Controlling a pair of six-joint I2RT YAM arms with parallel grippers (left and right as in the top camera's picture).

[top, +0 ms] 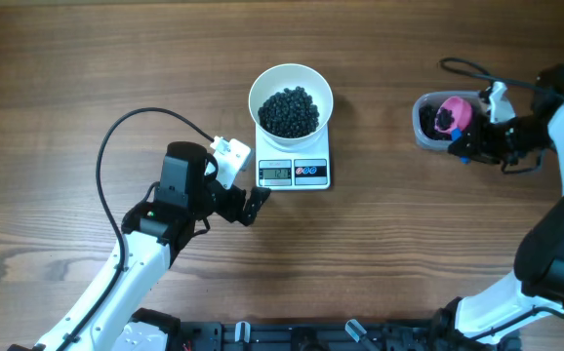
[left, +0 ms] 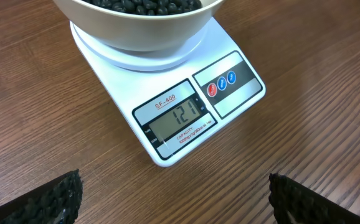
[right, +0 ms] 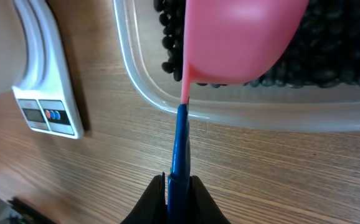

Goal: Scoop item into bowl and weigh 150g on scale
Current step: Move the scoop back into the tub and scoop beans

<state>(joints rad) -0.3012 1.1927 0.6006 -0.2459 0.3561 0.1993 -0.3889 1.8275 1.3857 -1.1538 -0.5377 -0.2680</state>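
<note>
The white bowl (top: 291, 97) stands on the white scale (top: 294, 168) and holds a heap of black beans (top: 289, 111). In the left wrist view the scale's display (left: 178, 116) reads 121. My left gripper (top: 256, 205) is open above the table just in front and left of the scale, its fingers (left: 49, 199) wide apart with nothing between them. My right gripper (top: 469, 146) is shut on the blue handle (right: 180, 143) of a pink scoop (right: 242, 37). The scoop (top: 453, 114) hangs tilted over a clear tub (top: 426, 125) of more beans (right: 329, 56).
A black cable (top: 116, 136) loops from the left arm across the table's left side. The tub's near rim (right: 261, 115) runs between the scoop and my right gripper. A black rail (top: 292, 336) lines the front edge.
</note>
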